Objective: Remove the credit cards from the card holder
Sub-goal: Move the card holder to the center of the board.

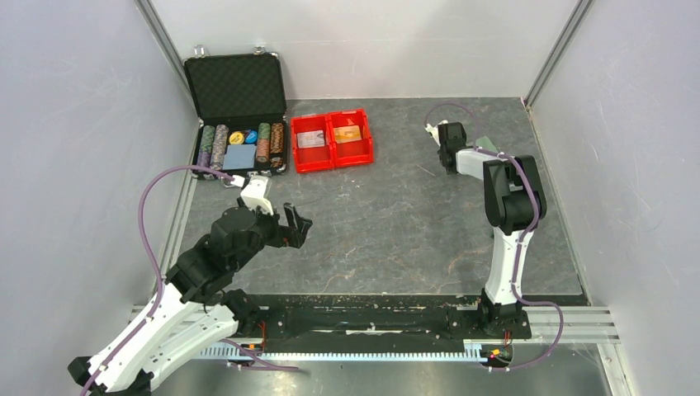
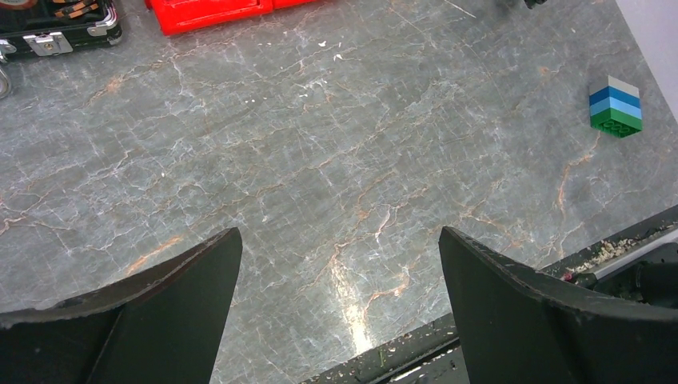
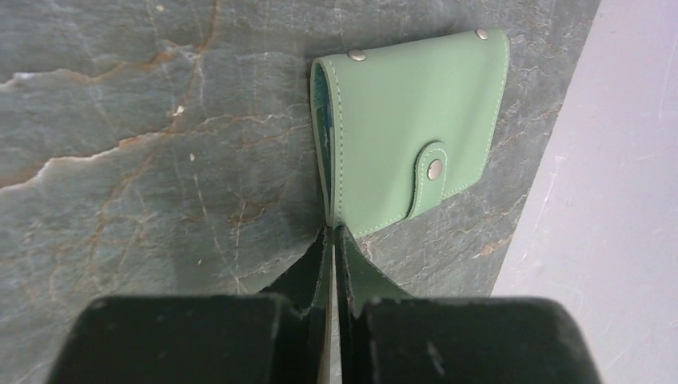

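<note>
**1. Card holder** (image 3: 408, 136). Pale green, folded shut, strap snapped down over the cover. It lies flat in the far right part of the table (image 1: 388, 223), near an edge where a wall rises. Overhead, my right arm covers it, so I cannot say which edge.

**2. Right pincer** (image 3: 332, 232). Fingers together, with the tips meeting at the holder's nearest corner and touching it. I cannot tell whether a leaf of the cover is nipped between them. The holder lies straight ahead of the tips and a little to the right. It looks near square and slightly tilted, so I read no clear long axis. The side edge in line with the fingers runs away from them and gapes slightly, dark teal inside.

**3. Left pincer** (image 2: 340, 234). Fingers wide apart and holding nothing, over bare table toward the near left, well apart from the holder. The right arm is plainly the nearer.

**4. Red bin** (image 1: 333, 167). At the far edge, left of middle. The whitish card (image 1: 309, 139) is in its left compartment and the orange card (image 1: 348, 134) in its right. I judge these not to be the credit cards, as the holder is still shut. No card shows at the holder.

**5. Other.** Poker-chip case (image 1: 235, 87), open, in the far left corner. Toy-brick stack (image 2: 616, 106), near the right edge.
</note>
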Tool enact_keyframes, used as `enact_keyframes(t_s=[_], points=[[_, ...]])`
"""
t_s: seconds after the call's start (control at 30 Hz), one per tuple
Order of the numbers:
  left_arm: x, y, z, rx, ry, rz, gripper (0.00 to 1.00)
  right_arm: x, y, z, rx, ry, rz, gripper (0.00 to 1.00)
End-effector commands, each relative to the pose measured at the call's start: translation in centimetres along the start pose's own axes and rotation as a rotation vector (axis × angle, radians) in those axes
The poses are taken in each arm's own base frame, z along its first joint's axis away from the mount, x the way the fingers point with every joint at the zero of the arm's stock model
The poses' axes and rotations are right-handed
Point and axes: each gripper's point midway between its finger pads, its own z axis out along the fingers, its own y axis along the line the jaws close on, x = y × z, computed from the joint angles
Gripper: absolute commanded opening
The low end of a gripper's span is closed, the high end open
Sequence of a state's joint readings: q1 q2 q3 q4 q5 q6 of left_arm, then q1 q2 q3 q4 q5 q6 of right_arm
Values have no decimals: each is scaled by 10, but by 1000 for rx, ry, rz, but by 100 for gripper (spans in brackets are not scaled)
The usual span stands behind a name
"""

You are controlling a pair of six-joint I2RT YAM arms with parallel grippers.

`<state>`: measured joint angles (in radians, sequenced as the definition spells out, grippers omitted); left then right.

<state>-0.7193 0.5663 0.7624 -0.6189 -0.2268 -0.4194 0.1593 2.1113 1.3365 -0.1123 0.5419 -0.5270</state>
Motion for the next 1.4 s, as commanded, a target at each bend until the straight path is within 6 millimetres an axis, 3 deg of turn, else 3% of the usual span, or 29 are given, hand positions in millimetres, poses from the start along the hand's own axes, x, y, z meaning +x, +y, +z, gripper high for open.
enact_keyframes(t_s=[0.0, 0.17, 0.43, 0.63, 0.77, 0.93, 1.13, 1.27, 1.37], points=[[-7, 1, -1, 5, -30, 54, 100, -2, 10, -15, -96, -31, 44, 0], [-6, 0, 0, 12, -20, 58, 100, 5, 22, -39, -174, -51, 87, 0], [-5, -2, 0, 25, -20, 59, 100, 44, 48, -66, -284, 40, 191, 0], [-4, -6, 3, 37, -1, 67, 100, 33, 77, -104, -445, -35, 270, 0], [-3, -5, 5, 27, 9, 72, 100, 35, 108, -128, -507, -30, 274, 0], [-3, 0, 6, 0, 3, 66, 100, 32, 159, -174, -582, -61, 191, 0], [-4, 6, 6, -35, -5, 68, 100, 33, 239, -255, -807, -147, 86, 0], [-5, 9, 6, -51, -7, 67, 100, 48, 264, -293, -880, -208, -46, 0], [-5, 11, 6, -64, -8, 60, 100, 60, 266, -312, -904, -247, -111, 0]])
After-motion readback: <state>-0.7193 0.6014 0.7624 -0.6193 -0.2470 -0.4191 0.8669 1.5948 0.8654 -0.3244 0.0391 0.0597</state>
